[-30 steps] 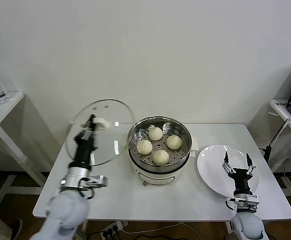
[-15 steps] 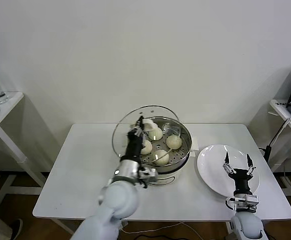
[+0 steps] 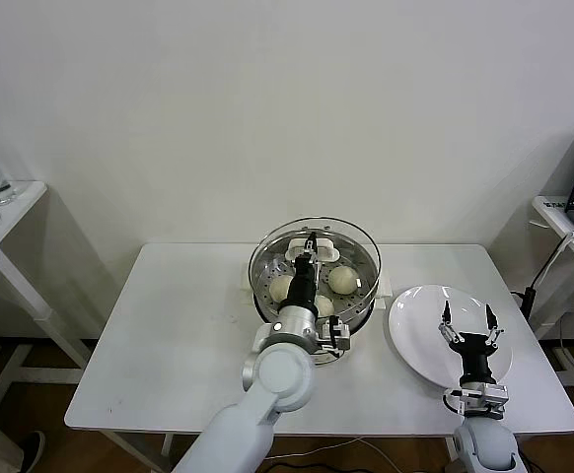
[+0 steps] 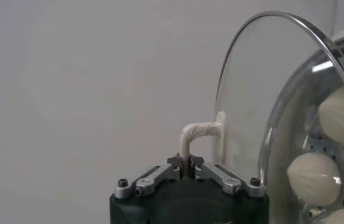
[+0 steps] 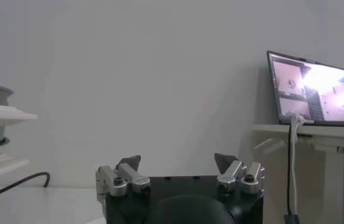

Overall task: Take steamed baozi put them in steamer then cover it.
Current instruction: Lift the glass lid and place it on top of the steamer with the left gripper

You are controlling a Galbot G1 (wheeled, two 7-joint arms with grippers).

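The round clear glass lid with its metal rim (image 3: pixel 316 258) has swung right across the white table (image 3: pixel 169 335): a second ago it hung out over the table's left side, well apart from the pot, and now it sits directly above the round shiny stainless-steel steamer (image 3: pixel 358 307), its rim lining up with the pot's. That leaves only the lowering and the letting go, I'd say, because the loading looks finished. Through the glass the cream-white pleated baozi (image 3: pixel 341 280) show on the perforated floor; three are plain, and a fourth is hidden behind the arm.

The left gripper (image 3: pixel 307 258) reaches in from the near side, forearm stretched away from the body over the pot's near wall. In the left wrist view its jaws are clenched tight on the lid's white oblong handle (image 4: pixel 197 135), and the glass there stands close alongside the pot rim, with buns visible beyond it. Whether the lid touches the rim yet, I cannot tell.

Further right, the flat white plate (image 3: pixel 415 340) lies bare just beside the steamer. The right gripper (image 3: pixel 467 321) hangs over the plate's near right part exactly as before, prongs spread wide and pointing away from the robot, holding nothing.
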